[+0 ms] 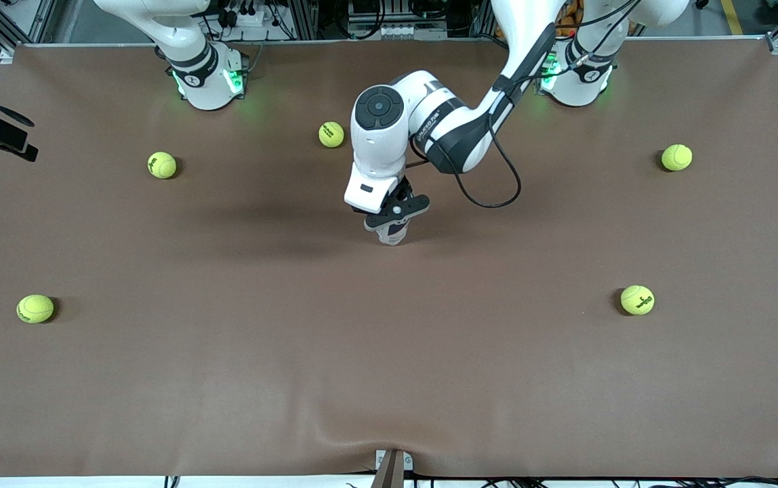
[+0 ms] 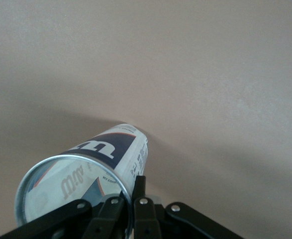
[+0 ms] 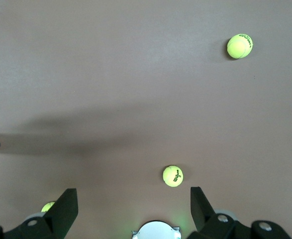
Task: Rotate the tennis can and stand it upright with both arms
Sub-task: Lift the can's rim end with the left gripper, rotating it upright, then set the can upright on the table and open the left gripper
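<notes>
Brown matting covers the table [image 1: 226, 379], and near its middle the tennis can [image 1: 392, 234] stands upright, mostly hidden under the left gripper [image 1: 396, 215], which is clamped on its top rim, as far as the left wrist view shows [image 2: 121, 164]. Five tennis balls [image 1: 331, 134] lie scattered around, well apart. High over its own base, the right gripper [image 3: 134, 209] waits, fingers spread wide.
</notes>
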You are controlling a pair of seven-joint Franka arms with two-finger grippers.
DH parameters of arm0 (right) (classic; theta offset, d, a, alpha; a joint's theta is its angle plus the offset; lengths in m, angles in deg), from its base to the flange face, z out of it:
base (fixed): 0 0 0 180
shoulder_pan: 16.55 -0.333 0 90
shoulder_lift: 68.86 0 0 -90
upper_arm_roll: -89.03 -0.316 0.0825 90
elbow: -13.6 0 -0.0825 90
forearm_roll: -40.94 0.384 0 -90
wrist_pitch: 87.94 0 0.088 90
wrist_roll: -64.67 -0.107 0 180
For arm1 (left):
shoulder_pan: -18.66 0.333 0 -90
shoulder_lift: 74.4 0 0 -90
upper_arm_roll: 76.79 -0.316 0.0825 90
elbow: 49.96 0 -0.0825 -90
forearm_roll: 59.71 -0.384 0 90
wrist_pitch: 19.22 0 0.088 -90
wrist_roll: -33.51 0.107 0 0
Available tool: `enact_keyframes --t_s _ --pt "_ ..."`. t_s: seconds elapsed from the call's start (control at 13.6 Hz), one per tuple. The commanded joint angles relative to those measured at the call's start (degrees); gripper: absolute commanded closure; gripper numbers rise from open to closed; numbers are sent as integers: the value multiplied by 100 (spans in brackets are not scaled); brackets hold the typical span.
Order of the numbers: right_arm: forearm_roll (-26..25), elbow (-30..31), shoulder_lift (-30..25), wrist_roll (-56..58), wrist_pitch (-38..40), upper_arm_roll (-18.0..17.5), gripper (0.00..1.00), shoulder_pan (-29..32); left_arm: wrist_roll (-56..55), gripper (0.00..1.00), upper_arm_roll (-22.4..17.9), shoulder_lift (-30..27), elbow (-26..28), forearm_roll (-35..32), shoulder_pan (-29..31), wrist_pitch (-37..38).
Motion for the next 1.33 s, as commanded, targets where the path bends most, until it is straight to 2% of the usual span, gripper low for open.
enact_keyframes --t_s 0.0,0.15,0.22,0.29,0.37,0.52,0.74,0.96,1.03,1.25 --pt "69 3 -6 -73 -9 -32 0 30 -331 100 -24 95 -41 -176 -73 -40" --pt "69 3 -6 -73 -18 -32 0 30 -340 98 -24 104 -41 -158 -64 -40" --pt "69 3 -6 -73 -18 -32 0 30 -349 89 -15 104 -41 -141 -64 -32" --pt "69 3 -6 -73 -18 -32 0 30 -349 63 -15 104 -41 -141 -64 -40" --pt "69 3 -6 -73 -18 -32 0 30 -349 48 -15 104 -50 -123 -64 -40" --pt "69 3 -6 -73 -18 -32 0 30 -376 34 -15 78 -50 -114 -64 -32" --pt "69 3 -6 -73 -9 -32 0 30 -384 27 -6 34 -59 -88 -64 -32" --pt "69 3 -6 -73 -18 -32 0 30 -376 12 11 -141 -59 -71 -38 -14" --pt "60 3 -6 -73 -9 -32 0 30 -376 2 12 -229 -94 -62 -29 12" --pt "25 -6 -6 -55 -26 -32 0 22 -367 0 29 -265 -313 44 -12 56"
